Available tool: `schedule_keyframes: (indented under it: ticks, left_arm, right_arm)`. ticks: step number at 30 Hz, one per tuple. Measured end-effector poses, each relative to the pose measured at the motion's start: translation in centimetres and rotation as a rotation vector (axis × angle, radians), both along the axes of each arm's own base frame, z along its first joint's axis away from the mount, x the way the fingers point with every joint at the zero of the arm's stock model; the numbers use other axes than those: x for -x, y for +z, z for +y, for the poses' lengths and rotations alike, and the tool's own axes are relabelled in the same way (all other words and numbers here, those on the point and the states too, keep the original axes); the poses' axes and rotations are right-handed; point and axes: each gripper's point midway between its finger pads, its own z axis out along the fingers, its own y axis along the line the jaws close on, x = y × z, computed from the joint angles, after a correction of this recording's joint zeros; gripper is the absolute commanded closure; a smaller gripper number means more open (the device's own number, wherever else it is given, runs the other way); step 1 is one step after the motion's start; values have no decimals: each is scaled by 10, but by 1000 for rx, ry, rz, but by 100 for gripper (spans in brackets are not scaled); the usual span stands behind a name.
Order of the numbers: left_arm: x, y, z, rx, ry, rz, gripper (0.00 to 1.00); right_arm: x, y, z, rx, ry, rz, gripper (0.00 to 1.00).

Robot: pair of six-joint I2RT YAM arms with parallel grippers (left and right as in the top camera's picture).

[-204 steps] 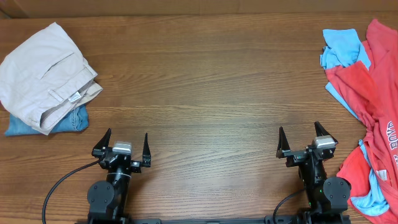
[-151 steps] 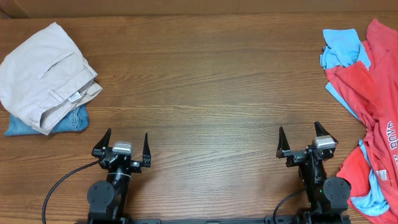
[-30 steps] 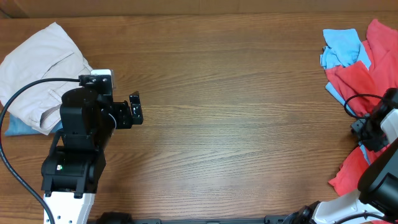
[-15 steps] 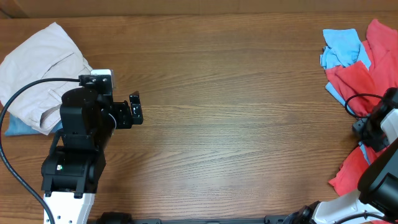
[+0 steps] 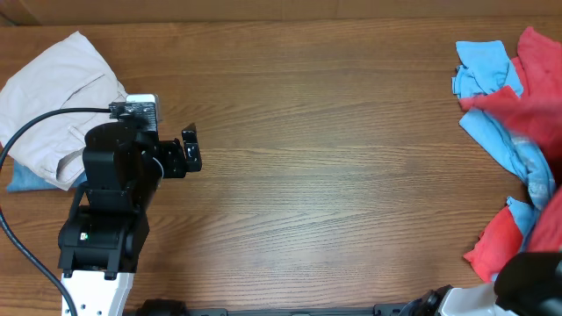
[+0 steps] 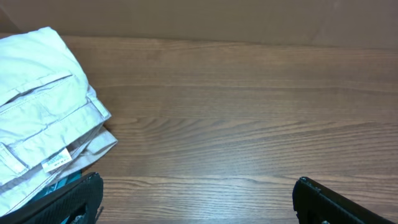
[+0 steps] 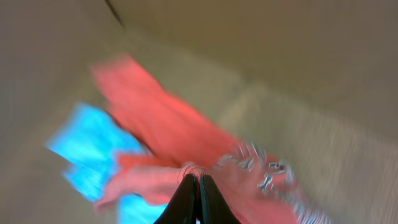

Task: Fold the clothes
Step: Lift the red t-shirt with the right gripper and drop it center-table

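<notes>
The clothes lie heaped at the table's right edge. The coral-red T-shirt (image 5: 537, 118) is a motion-blurred streak over the light-blue garment (image 5: 483, 66). In the right wrist view my right gripper (image 7: 199, 180) is shut on a pinch of the red T-shirt (image 7: 161, 118), which hangs from it. Blurred lettering (image 7: 261, 168) shows to the right and the light-blue garment (image 7: 87, 149) to the left. In the overhead view the right gripper itself is hidden. My left gripper (image 5: 145, 140) hovers over the left of the table, jaws wide open with nothing between them (image 6: 199, 202).
Folded beige trousers (image 5: 44, 96) rest on folded blue denim (image 5: 22, 180) at the far left, just beside my left gripper, and the trousers (image 6: 37, 118) fill the left of the left wrist view. A black cable (image 5: 35, 132) runs across the trousers. Bare wood table (image 5: 334, 158) spans the middle.
My right gripper has pulled the red T-shirt up and away, uncovering more of the light-blue garment, and the arm has left most of the overhead view. The left arm has risen and shifted a little.
</notes>
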Motion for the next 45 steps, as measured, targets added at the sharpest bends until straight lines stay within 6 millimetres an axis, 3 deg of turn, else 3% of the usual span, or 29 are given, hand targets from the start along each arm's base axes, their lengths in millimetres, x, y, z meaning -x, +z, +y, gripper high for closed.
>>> schedule_keyframes:
  ticks: [4, 7, 12, 18, 23, 27, 31, 35, 45]
  left_arm:
    - [0, 0, 0, 0, 0, -2, 0]
    - [0, 0, 0, 0, 0, -2, 0]
    - [0, 1, 0, 0, 0, -3, 0]
    - [-1, 2, 0, 1, 0, -8, 0]
    - [-1, 2, 0, 1, 0, -10, 0]
    - [-2, 3, 0, 1, 0, -15, 0]
    - [-2, 4, 0, 2, 0, -17, 0]
    - [-2, 4, 0, 2, 0, -19, 0]
    - [-4, 7, 0, 10, 4, -33, 0]
  right_arm:
    - [-1, 83, 10, 121, 63, -165, 96]
    - [-4, 118, 17, 184, 122, -233, 96]
    - [-11, 142, 25, 232, 191, -290, 96]
    - [-18, 187, 37, 312, 274, -408, 96]
    - [-18, 229, 61, 367, 384, -519, 96]
    - [-27, 249, 86, 379, 530, -603, 96]
    - [-37, 250, 117, 335, 685, -640, 96]
    - [-52, 235, 160, 258, 831, -623, 96]
    - [-112, 167, 319, 73, 1291, -498, 96]
